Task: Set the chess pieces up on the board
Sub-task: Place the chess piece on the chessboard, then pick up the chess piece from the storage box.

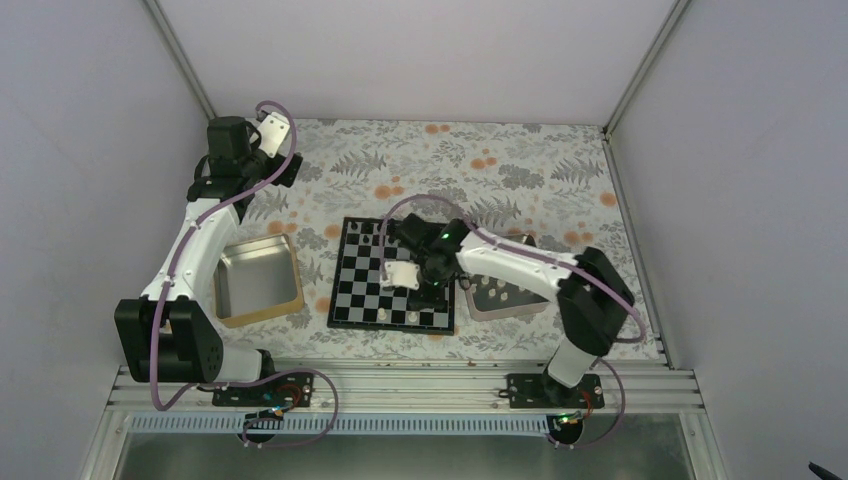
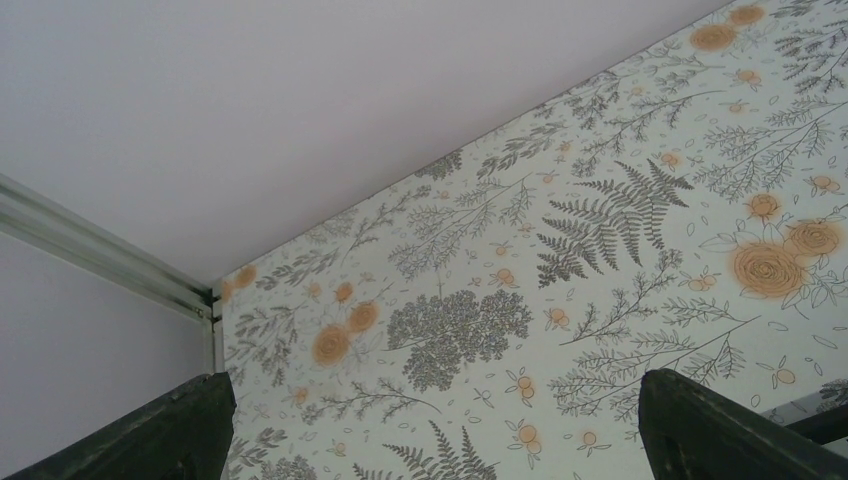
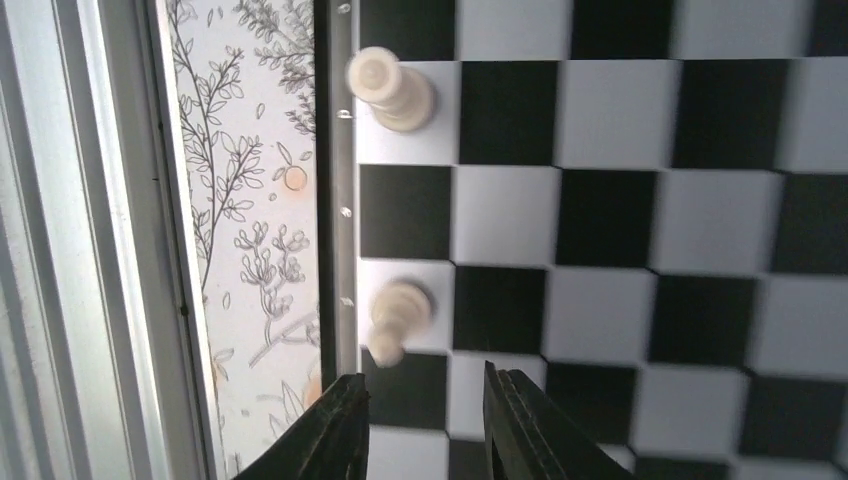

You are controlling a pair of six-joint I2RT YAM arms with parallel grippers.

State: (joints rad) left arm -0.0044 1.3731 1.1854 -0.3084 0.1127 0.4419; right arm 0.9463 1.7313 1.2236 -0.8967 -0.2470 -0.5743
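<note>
- Your right gripper hangs low over the board. Its jaws stand apart with nothing between them.
- Two cream chess pieces stand on squares along the board's edge. The nearer piece sits just ahead of the fingertips, untouched and a little blurred.
- More pale pieces wait in the tray just right of the board.
- Your left gripper is wide open and empty, well away over the flowered cloth.
- Expect these pieces to be very light, hard and smooth, likely to tip or skid at a nudge.
- Take each one around the narrow waist below the head and squeeze gently.
- Come straight down and lift straight up, so that the fingers brush no neighbour.
</note>
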